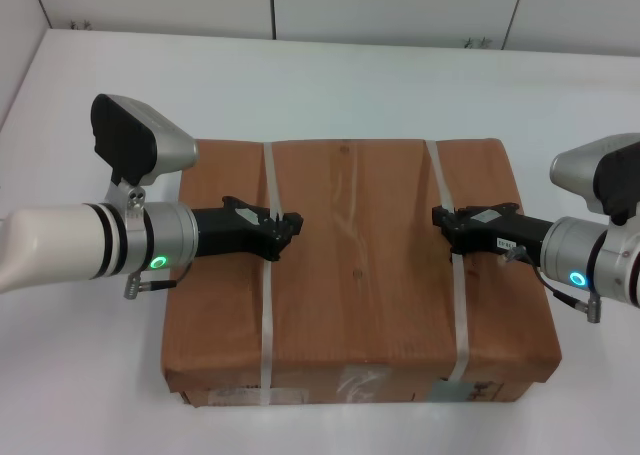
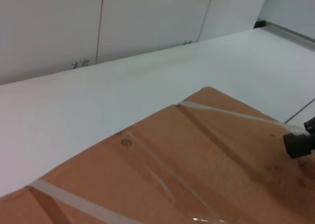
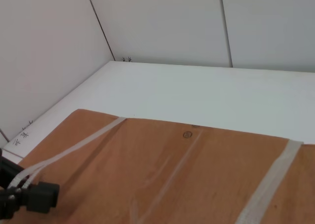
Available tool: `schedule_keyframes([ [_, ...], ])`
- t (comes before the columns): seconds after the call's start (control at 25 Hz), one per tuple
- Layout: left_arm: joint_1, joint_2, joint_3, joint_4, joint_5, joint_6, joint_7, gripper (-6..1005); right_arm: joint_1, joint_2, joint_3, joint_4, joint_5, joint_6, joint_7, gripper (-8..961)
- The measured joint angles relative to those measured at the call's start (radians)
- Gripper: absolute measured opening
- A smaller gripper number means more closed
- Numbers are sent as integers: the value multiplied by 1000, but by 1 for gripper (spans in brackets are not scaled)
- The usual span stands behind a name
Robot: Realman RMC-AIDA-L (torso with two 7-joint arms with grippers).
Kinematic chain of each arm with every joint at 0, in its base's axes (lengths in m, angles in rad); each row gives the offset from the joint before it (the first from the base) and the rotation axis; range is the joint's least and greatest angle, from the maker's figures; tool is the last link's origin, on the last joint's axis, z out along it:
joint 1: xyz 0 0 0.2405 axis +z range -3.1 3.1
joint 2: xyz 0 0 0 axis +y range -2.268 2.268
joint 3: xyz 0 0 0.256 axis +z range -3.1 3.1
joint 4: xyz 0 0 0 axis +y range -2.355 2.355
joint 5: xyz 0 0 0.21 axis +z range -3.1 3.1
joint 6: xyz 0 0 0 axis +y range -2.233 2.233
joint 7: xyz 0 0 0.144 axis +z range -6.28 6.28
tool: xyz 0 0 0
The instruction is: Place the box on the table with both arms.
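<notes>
The large flat brown cardboard box [image 1: 355, 275] lies on the white tabletop [image 1: 350, 80]; left pincer [image 1: 288, 227] and right pincer [image 1: 445, 222] each clamp a whitish strap [image 1: 270, 305].

Matt cardboard box [image 1: 350, 245], smooth white table [image 1: 300, 85]

- The left arm [image 1: 90, 243] reaches in level from its own side, green ring light lit at the wrist
- The left gripper [image 1: 290, 225] points inward toward the right gripper [image 1: 440, 218], fingers pinched together
- The right arm [image 1: 595, 260] mirrors it, blue ring lit, fingertips drawn close
- The two tips stay well apart
</notes>
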Motion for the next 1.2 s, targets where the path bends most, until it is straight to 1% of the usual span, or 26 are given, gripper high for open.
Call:
schedule_keyframes([
  [0.28,2,0,-4,-1,-2,-4,-1,137,4,0,-1,1,-11,-9,19,110],
  [0.48,7,-4,-1,-1,0,-57,-8,146,0,0,2,-6,-44,-10,56,147],
  [0.72,16,-4,-1,-2,1,-75,-8,275,-21,0,10,-20,-43,-4,79,191],
  [0.92,27,-3,-7,5,-5,-71,-3,383,-48,0,11,-43,-40,-12,80,367],
  [0.96,29,-3,-8,7,-5,-69,-3,431,-53,0,12,-46,-39,-15,80,402],
  [1.04,29,-3,-10,11,-5,-67,-4,528,-62,0,18,-52,-38,-25,80,675],
  [1.12,30,-3,-11,17,-6,-66,-8,624,-75,0,28,-64,-38,-41,80,737],
  [1.2,31,0,-12,23,-8,-58,-12,673,-90,0,36,-79,-38,-64,80,799],
])
